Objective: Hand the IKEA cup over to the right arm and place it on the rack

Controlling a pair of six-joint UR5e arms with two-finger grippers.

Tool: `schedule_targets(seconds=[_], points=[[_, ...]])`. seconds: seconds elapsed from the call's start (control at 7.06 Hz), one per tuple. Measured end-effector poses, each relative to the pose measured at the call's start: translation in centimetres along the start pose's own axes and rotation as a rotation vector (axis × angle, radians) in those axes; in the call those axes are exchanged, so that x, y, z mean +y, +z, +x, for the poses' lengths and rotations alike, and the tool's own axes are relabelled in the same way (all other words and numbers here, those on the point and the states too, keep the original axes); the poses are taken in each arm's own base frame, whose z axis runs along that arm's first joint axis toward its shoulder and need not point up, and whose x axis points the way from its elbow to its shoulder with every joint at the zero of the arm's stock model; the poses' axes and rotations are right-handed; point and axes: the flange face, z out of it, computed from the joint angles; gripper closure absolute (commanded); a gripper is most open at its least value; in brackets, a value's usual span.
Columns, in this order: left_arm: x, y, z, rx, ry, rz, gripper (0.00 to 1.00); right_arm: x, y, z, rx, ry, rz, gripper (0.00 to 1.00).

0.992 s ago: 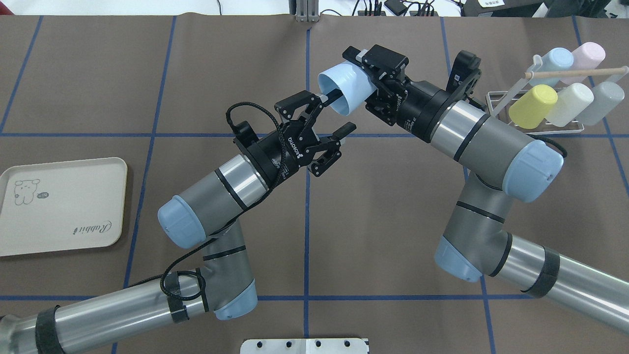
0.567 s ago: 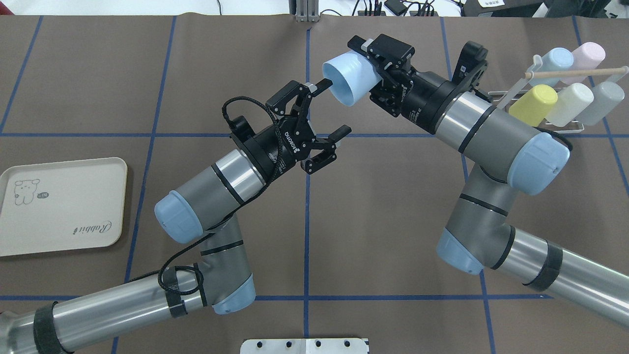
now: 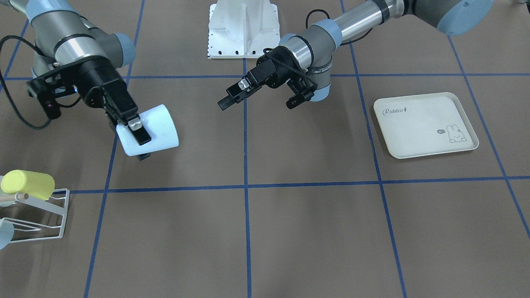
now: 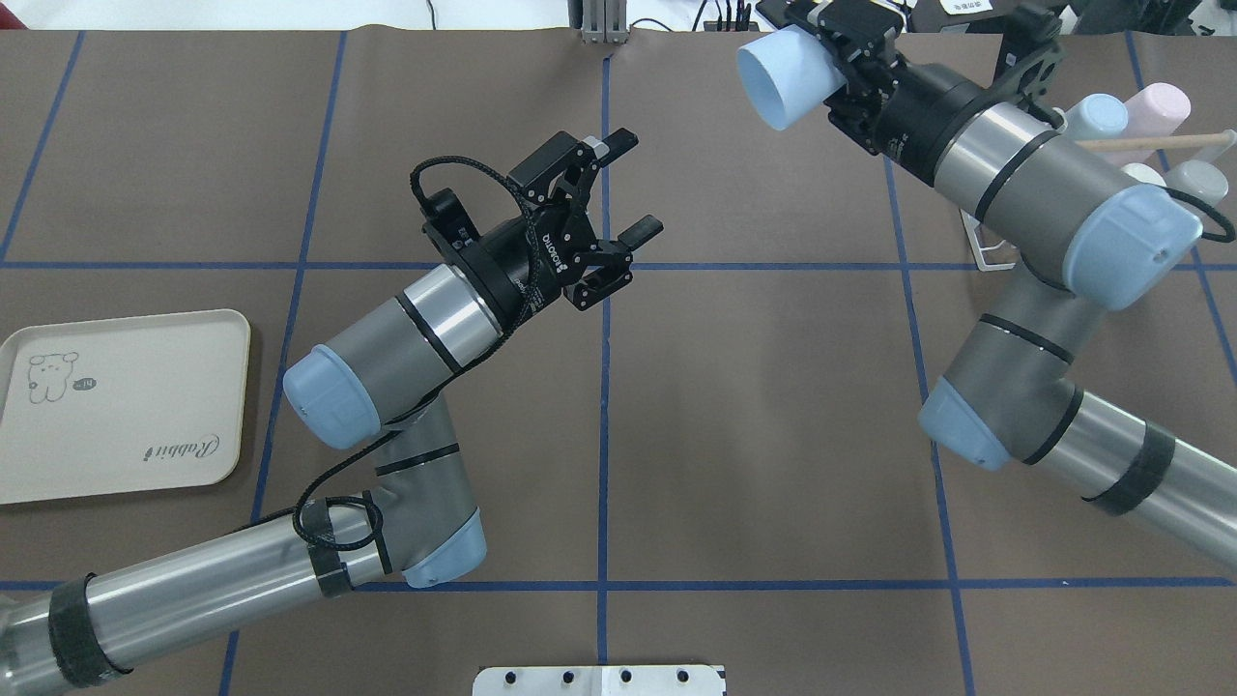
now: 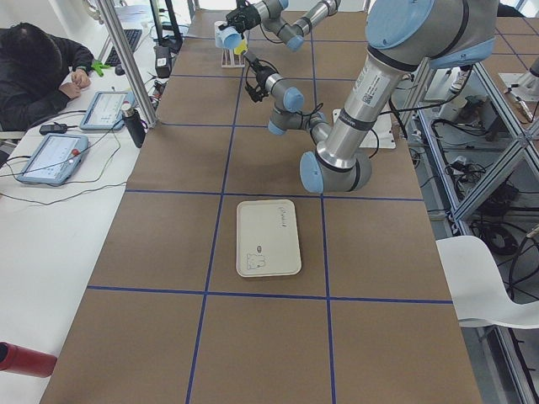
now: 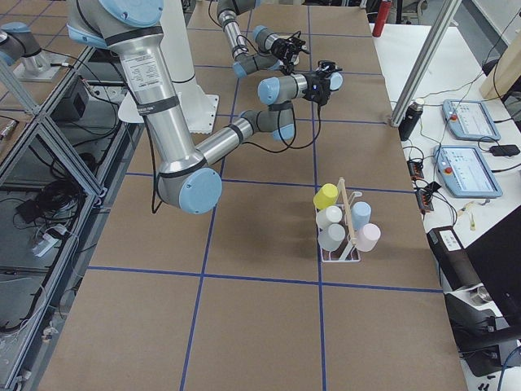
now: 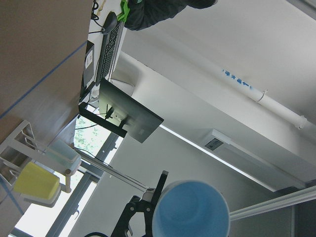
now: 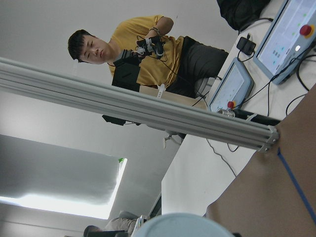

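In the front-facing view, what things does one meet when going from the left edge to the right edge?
The yellow plastic cup → light-blue plastic cup → black two-finger left gripper → cream rabbit-print tray.

Table top: brown mat (image 4: 773, 406) gridded with blue tape lines (image 4: 601, 406). A white side desk (image 5: 50, 236) runs along the operator side and carries two touchscreen pendants (image 5: 52, 157). An aluminium post (image 5: 126, 59) rises at the desk's edge. White chair (image 5: 493, 286) on the opposite side. White ceiling (image 7: 207, 59) with pipe (image 7: 259, 94) and long lamp fixture (image 7: 232, 148). Daylight enters through a window (image 7: 89, 202). Grey blind (image 8: 59, 165) has a bright strip along one edge.
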Motion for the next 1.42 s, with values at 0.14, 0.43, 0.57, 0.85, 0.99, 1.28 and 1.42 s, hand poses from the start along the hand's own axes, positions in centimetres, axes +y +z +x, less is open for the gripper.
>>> schedule_targets(seconds=[0.14, 0.43, 0.57, 0.85, 0.99, 1.28, 1.42], points=[[-0.9, -0.5, -0.3, -0.020, 0.052, 0.012, 0.01, -3.0, 0.6, 0.9, 0.089, -0.106, 0.068, 1.00], [-3.7, -0.9, 0.2, -0.096, 0.138, 0.054, 0.01, -9.2, 1.5, 2.3, 0.317, -0.365, 0.189, 1.00], [-4.5, -1.4, 1.3, -0.150, 0.231, 0.070, 0.01, -11.6, 1.5, 3.5, 0.446, -0.541, 0.219, 1.00], [-5.0, -4.5, 3.4, -0.268, 0.472, 0.105, 0.01, -15.1, 1.0, 7.0, 0.624, -0.804, 0.245, 1.00], [-5.3, -6.7, 4.3, -0.318, 0.563, 0.119, 0.01, -16.9, 0.8, 8.7, 0.687, -0.885, 0.251, 1.00], [-6.5, -10.6, 5.4, -0.386, 0.672, 0.126, 0.01, -19.0, 0.7, 12.0, 0.764, -0.953, 0.251, 1.00], [-6.9, -11.5, 5.6, -0.401, 0.692, 0.125, 0.01, -19.4, 0.6, 13.1, 0.780, -0.960, 0.250, 1.00]])
